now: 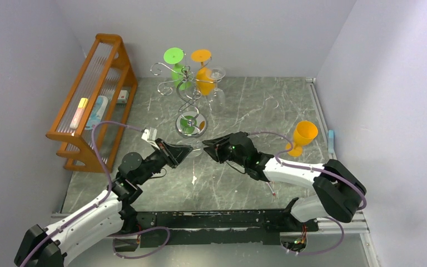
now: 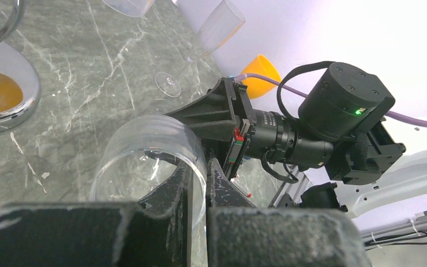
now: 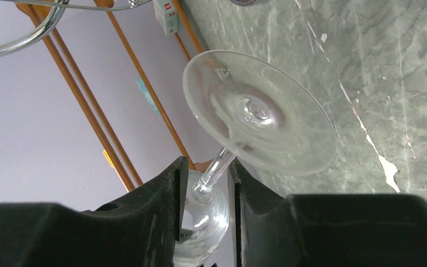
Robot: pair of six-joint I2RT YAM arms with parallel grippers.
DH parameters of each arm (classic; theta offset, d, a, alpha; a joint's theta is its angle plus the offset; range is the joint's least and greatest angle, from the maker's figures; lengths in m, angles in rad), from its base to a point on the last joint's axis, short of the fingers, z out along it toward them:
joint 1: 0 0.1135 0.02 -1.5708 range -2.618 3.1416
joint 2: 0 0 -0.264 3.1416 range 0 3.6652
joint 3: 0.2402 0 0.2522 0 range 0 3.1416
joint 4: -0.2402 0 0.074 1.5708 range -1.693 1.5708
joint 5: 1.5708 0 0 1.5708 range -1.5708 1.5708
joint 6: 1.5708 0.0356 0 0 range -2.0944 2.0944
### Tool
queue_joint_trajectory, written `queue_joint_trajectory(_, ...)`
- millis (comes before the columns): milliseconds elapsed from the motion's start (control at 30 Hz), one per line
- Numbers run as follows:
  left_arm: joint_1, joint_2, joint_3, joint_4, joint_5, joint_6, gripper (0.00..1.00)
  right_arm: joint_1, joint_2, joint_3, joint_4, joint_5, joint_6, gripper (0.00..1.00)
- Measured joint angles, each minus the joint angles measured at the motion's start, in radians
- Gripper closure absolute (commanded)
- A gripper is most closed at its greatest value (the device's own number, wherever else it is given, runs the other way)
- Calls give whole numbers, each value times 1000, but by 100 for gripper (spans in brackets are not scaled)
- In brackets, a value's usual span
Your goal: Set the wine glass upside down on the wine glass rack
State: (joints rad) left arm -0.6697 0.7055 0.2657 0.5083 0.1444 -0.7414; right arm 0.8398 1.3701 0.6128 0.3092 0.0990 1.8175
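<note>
Mid-handover: my left end effector (image 2: 198, 186) pinches the glass (image 2: 128, 158) rim, my right end effector (image 3: 208, 181) straddles its stem, seemingly not tight yet; next clamp, release, invert onto rack (image 1: 190, 125).

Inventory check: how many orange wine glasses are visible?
2 orange wine glasses: one hangs upside down on the wine glass rack, one stands upright on the table, far right.
</note>
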Motion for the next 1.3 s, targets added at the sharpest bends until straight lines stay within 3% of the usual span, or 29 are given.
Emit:
queue_joint_trajectory(267, 0, 21, -2, 29, 6, 1, 92, 2, 26, -3, 38, -5, 43, 77)
queue_joint_trajectory(467, 0, 29, -11, 49, 11, -2, 81, -3, 39, -4, 83, 5, 92, 100)
queue_joint_trajectory(633, 0, 25, -18, 35, 33, -14, 62, 2, 37, -4, 112, 9, 85, 100)
queue_joint_trajectory(767, -2, 10, -18, -5, 36, -19, 32, 6, 14, -14, 113, 20, 49, 100)
queue_joint_trajectory(867, -2, -19, -18, -54, 33, -24, 21, 1, -6, -24, 111, 45, -6, 100)
queue_joint_trajectory(1033, -4, -116, 5, -211, 1, -45, 12, -35, -45, -49, 155, 42, -149, 100)
queue_joint_trajectory(1300, -5, -248, 137, -420, -95, -56, 11, -88, -139, -80, 244, -52, -510, 100)
